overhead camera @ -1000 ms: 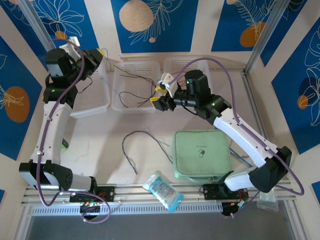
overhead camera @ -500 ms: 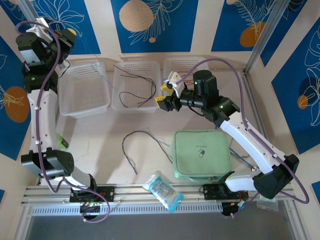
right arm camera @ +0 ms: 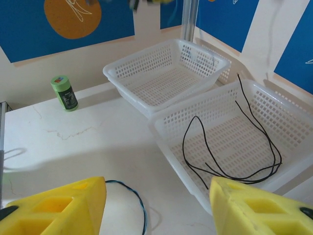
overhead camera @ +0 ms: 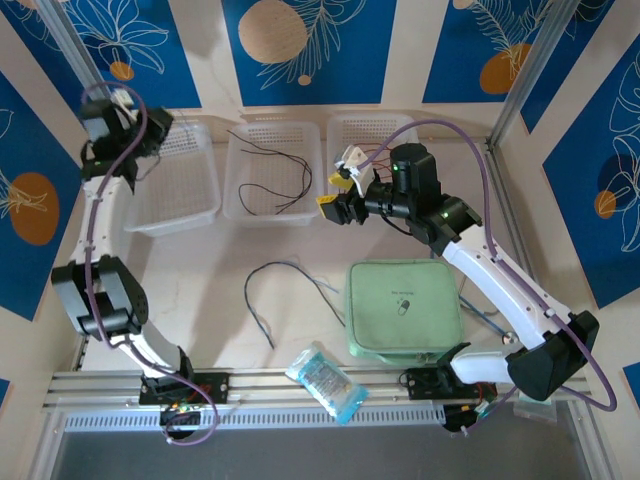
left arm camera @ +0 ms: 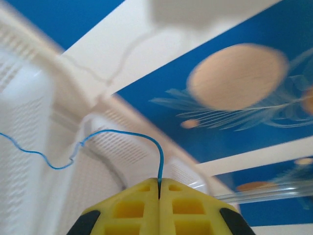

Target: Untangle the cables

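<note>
While left fingers (left arm camera: 132, 210) pinch one blue cable (left arm camera: 142, 134), right fingers (right arm camera: 54, 208) gape — three baskets (overhead camera: 268, 215), two black cables (right arm camera: 183, 142).

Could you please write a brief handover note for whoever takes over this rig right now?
Left pincer: shut on a thin blue wire, raised by the left white perforated plastic basket.
Right pincer: open, empty, hovering near the middle white perforated plastic basket.
Done: two thin black wires lie loose in the middle basket.
Left: bin the blue wire; a dark blue-grey wire loop lies on the table.
</note>
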